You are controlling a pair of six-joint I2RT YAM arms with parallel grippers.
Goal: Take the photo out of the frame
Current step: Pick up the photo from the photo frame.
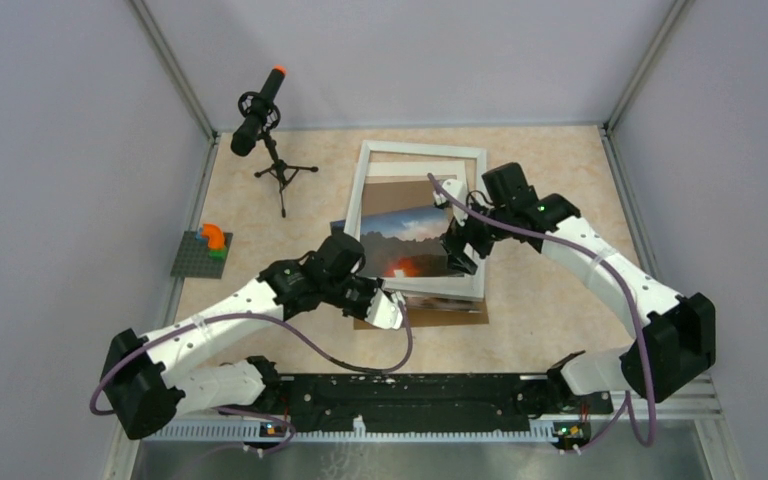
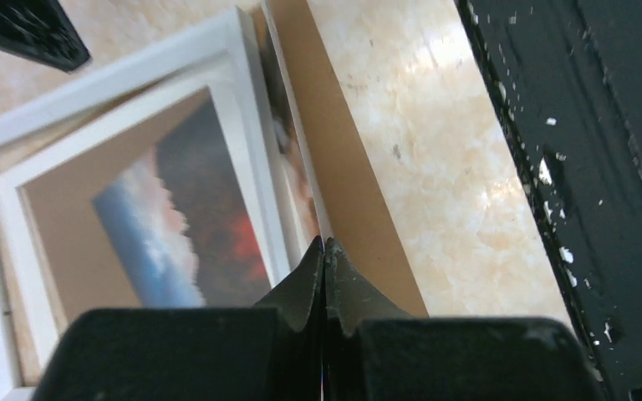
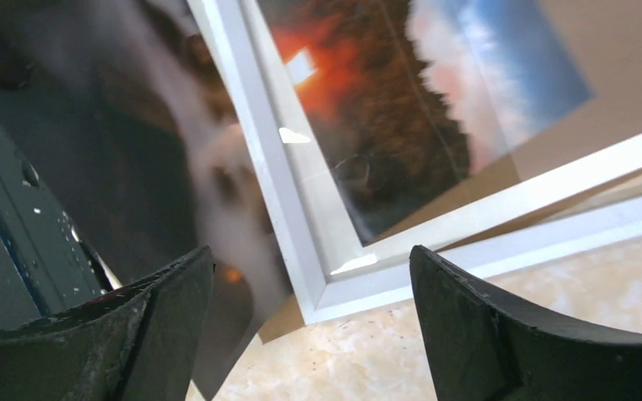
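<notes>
The white frame (image 1: 422, 151) lies flat mid-table on a brown board (image 1: 460, 315). The photo (image 1: 402, 243), dark rocks with an orange glow and blue sky, sits tilted across the frame, and its left edge reaches past the frame's left side. My left gripper (image 1: 392, 308) is at the photo's near edge. In the left wrist view the gripper (image 2: 324, 244) is shut on a thin white sheet edge, the photo (image 2: 288, 142), beside the board (image 2: 343, 150). My right gripper (image 1: 460, 245) (image 3: 311, 255) stands open over the frame's corner (image 3: 334, 292), next to the photo (image 3: 134, 167), with nothing between its fingers.
A microphone on a small tripod (image 1: 263, 120) stands at the back left. A grey baseplate with coloured bricks (image 1: 203, 250) lies by the left wall. Grey walls close in the table on three sides. The black base rail (image 1: 410, 390) runs along the near edge.
</notes>
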